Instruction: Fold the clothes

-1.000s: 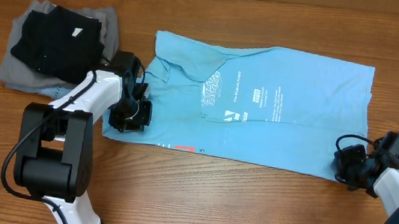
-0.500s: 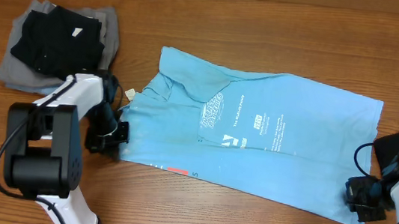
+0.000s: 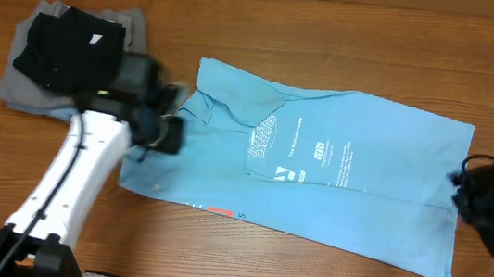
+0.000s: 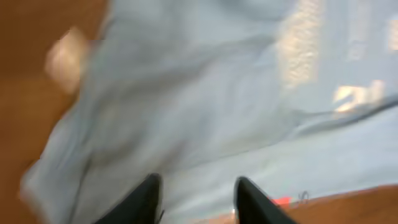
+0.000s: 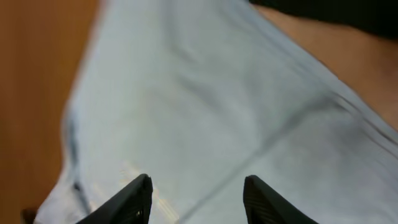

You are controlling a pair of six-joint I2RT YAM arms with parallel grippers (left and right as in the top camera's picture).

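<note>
The light blue collared shirt (image 3: 318, 165) lies spread flat across the table, collar to the left and lettering up. My left gripper (image 3: 165, 133) hovers, blurred, over the shirt's left edge by the collar. In the left wrist view that gripper (image 4: 199, 202) is open, with only blue cloth (image 4: 205, 93) below. My right gripper (image 3: 467, 192) sits at the shirt's right hem. In the right wrist view it (image 5: 200, 199) is open above the cloth (image 5: 205, 106), nothing between the fingers.
A pile of black clothes (image 3: 66, 48) on a grey piece (image 3: 20, 85) lies at the back left, close to my left arm. Bare wooden table (image 3: 334, 27) runs along the back and the front edge.
Both grippers have opened and let go of the shirt's near corners, then moved away from the front edge. The shirt lies slid slightly right and flat.
</note>
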